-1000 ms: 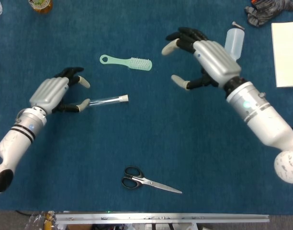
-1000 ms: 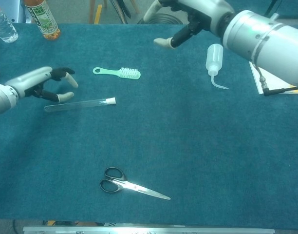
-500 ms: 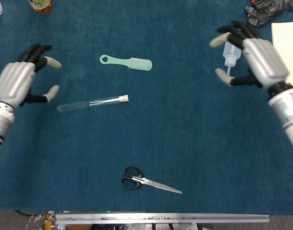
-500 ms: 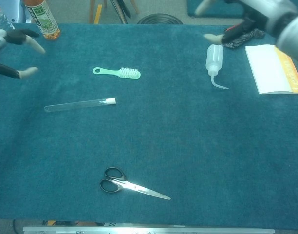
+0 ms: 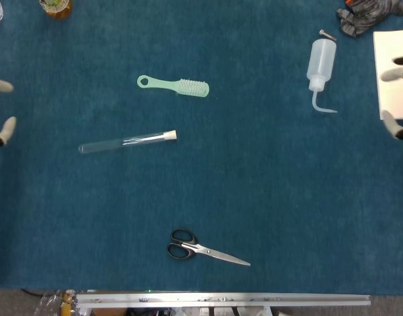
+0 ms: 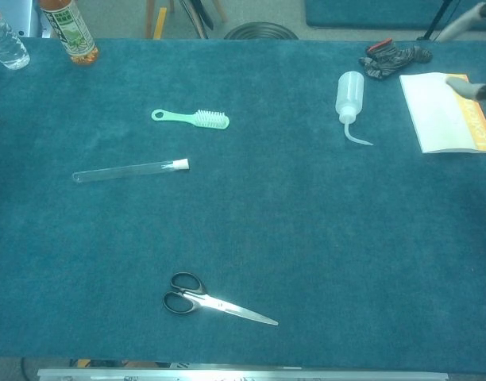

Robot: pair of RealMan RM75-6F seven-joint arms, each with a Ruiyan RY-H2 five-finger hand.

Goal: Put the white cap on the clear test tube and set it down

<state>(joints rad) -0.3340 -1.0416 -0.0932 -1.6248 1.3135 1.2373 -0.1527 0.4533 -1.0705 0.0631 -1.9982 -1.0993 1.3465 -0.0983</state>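
The clear test tube lies flat on the blue cloth left of centre, with the white cap seated on its right end. The chest view shows the same capped tube on the cloth. Only the fingertips of my left hand show at the left edge, spread apart and holding nothing, far from the tube. My right hand shows only its fingertips at the right edge, also apart and empty, over the white booklet.
A green brush lies behind the tube. Near the front edge are black-handled scissors. At the back right are a squeeze bottle and a dark glove. Drink bottles stand at the back left corner.
Both hands have drawn outward to the frame edges, the left leaving the tube's closed end. The capped tube has stayed where it lay.
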